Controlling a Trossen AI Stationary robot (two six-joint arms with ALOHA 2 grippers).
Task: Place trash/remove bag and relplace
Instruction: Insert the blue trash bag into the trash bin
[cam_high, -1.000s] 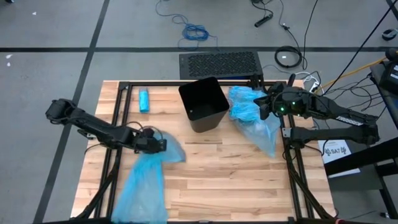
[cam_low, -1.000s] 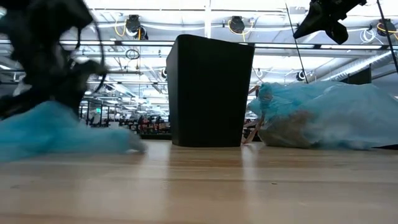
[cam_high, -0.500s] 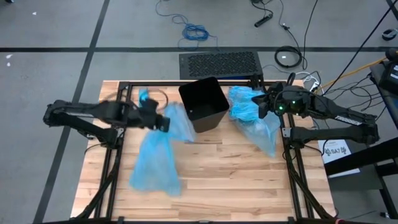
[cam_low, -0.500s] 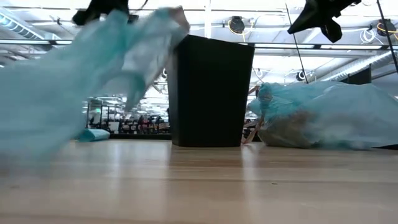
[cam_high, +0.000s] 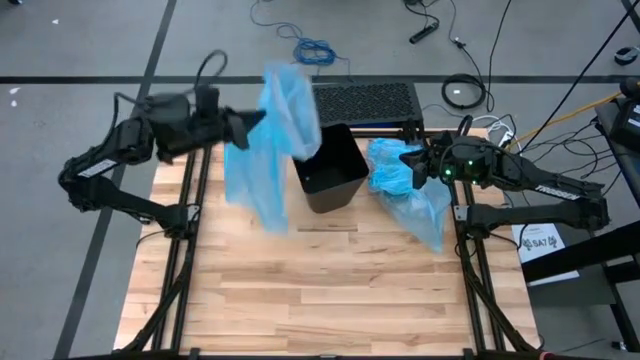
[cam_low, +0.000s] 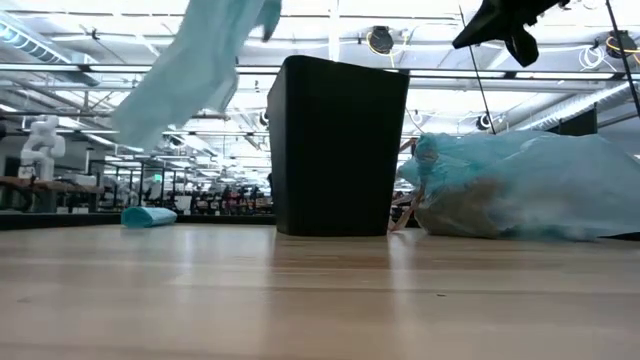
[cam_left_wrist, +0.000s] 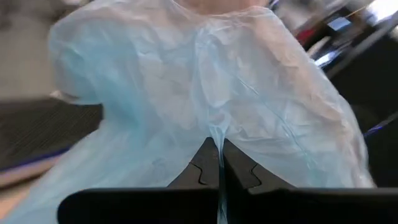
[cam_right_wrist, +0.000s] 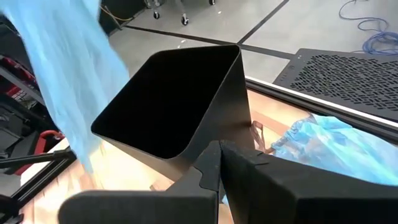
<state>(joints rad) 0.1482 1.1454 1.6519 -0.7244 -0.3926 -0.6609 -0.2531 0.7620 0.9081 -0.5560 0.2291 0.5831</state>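
Your left tool (cam_high: 240, 127) is pinched on a fold of the fresh blue bag (cam_high: 272, 140), its fingers pressed together with film trapped between them. It holds the bag raised in the air beside the black bin (cam_high: 328, 166), on the bin's left, with most of the film hanging loose below and a flap draping toward the near rim. Your right tool (cam_high: 417, 167) waits on the other side of the bin with its fingers pressed together and nothing between them, hovering well above the full blue bag (cam_high: 405, 190) that lies slumped on the bench (cam_high: 350, 290). The trash shows only as a brownish mass through that bag's film in the low view.

Expect the fresh bag to behave as very light, limp, slippery film: it will billow, swing and cling to itself with any quick move. A single pinch leaves its mouth collapsed, so you probably need a second hold on the opposite edge of the opening to spread it over the rim. A small blue roll (cam_low: 148, 216) lies on the bench, well apart on the far left.
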